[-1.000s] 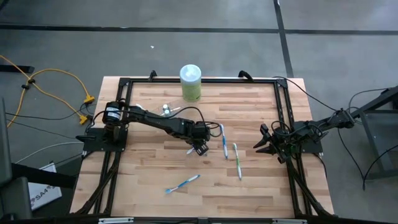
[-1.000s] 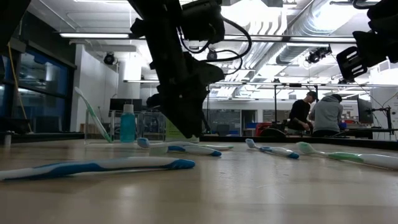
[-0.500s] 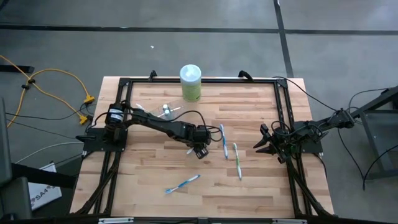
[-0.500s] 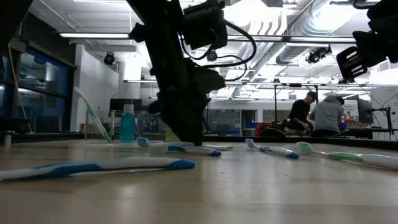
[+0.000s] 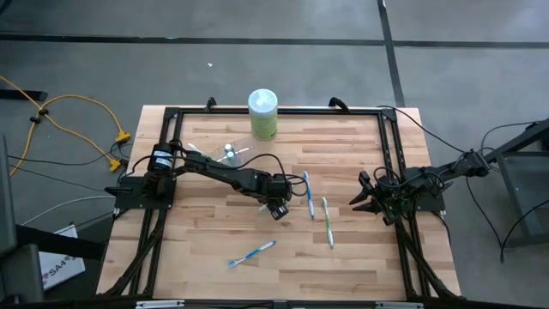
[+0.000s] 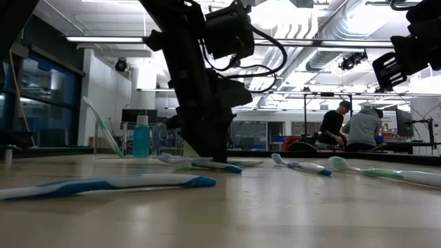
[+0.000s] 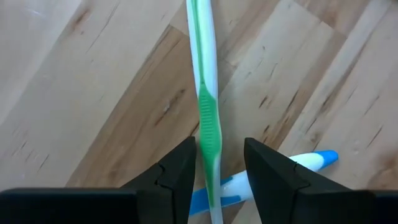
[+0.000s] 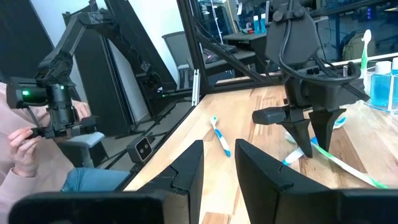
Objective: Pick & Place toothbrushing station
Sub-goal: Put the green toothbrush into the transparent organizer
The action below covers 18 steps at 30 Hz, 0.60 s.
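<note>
My left gripper (image 5: 276,209) is low over the table's middle, open. Its fingers stand on either side of the handle of a green-and-white toothbrush (image 7: 208,118), which lies flat across a blue-and-white toothbrush (image 7: 311,162). Whether a finger touches the green handle I cannot tell. Other toothbrushes lie flat on the table: a blue one (image 5: 307,193), a green one (image 5: 327,221) and a blue one (image 5: 251,252) nearer the front. The clear cup (image 5: 226,153) stands at the back left with a toothbrush (image 6: 103,127) leaning in it. My right gripper (image 5: 364,199) waits open at the right edge.
A bottle with a white cap (image 5: 262,113) stands at the far edge. A black frame (image 5: 274,111) runs round the tabletop. Bare wood lies at the front left and front right. People show in the room behind (image 6: 358,127), and a seated person holds a controller (image 8: 50,118).
My left gripper has sunk a little toward the table, onto the crossed toothbrushes at the middle, and has edged slightly toward the table's right edge.
</note>
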Motion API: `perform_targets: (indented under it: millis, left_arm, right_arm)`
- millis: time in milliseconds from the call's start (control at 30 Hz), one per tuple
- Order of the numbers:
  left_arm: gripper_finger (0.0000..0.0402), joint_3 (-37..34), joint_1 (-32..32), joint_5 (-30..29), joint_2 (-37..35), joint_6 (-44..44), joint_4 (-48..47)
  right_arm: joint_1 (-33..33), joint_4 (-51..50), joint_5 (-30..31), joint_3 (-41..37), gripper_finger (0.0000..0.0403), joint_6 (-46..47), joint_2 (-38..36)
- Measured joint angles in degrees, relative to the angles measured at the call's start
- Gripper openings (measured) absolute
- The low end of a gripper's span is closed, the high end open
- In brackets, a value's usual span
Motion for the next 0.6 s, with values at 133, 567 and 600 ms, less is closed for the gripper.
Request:
perform_targets:
  millis: [133, 567, 600]
  left_arm:
    - [0.0134, 0.0, 0.03, 0.07, 0.0, 0.37, 0.0]
    - [0.0072, -0.04, 0.11, -1.08, 0.04, 0.31, -0.32]
    - [0.0064, -0.04, 0.11, -1.18, 0.04, 0.31, -0.34]
  right_arm:
    - [0.0, 0.0, 0.0, 0.01, 0.0083, 0.0, 0.0]
    - [0.0, 0.0, 0.0, 0.0, 0.0083, 0.0, 0.0]
    - [0.0, 0.0, 0.0, -0.02, 0.0083, 0.0, 0.0]
